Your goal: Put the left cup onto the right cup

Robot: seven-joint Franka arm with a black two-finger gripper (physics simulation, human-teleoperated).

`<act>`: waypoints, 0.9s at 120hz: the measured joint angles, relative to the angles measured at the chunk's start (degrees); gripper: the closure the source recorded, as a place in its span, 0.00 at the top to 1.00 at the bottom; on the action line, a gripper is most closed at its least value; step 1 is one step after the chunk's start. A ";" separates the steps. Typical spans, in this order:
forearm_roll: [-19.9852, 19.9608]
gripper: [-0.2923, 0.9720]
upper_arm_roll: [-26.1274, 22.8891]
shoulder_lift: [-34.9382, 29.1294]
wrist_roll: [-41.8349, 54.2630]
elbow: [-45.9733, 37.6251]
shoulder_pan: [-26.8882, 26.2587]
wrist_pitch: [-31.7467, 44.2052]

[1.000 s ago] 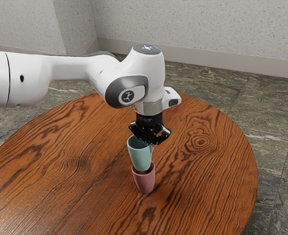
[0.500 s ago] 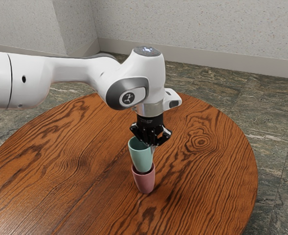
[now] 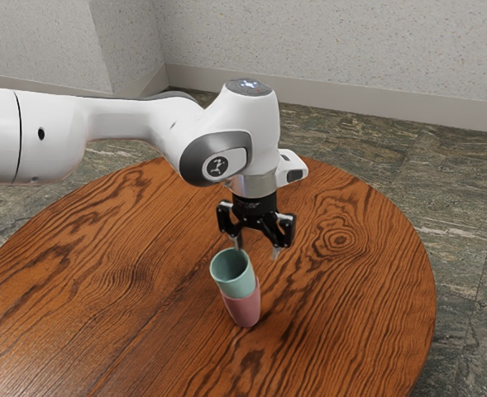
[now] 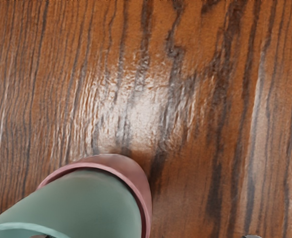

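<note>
Because its narrow base has dropped into the mouth of the pink cup [image 3: 245, 308], the green cup [image 3: 231, 273] sits nested there, carried by the pink rim alone. It is not quite upright: its open mouth leans toward the exterior view's left, which suggests the base is wedged rather than seated flat. The pink cup stands on the round wooden table [image 3: 102, 273], near the middle, and looks steady under the load. In the wrist view the green cup [image 4: 76, 203] lies just under the hand, ringed by the pink cup's rim [image 4: 136, 178], with bare wood grain of the table [image 4: 195, 99] beyond. The gripper [image 3: 256, 248] hangs just above the green cup and a little toward the exterior view's right. Its fingers are spread wide and hold nothing, with no contact that I can make out. The white arm reaches in level from the exterior view's left, then bends at the wrist so the hand points straight down at the stack.
</note>
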 joint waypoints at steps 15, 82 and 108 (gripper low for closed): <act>-0.01 0.70 0.00 -0.02 0.08 -0.04 0.00 0.01; -0.01 0.76 0.08 -0.03 0.36 -0.04 0.08 -0.15; -0.01 0.77 0.09 -0.06 0.44 0.01 0.08 -0.21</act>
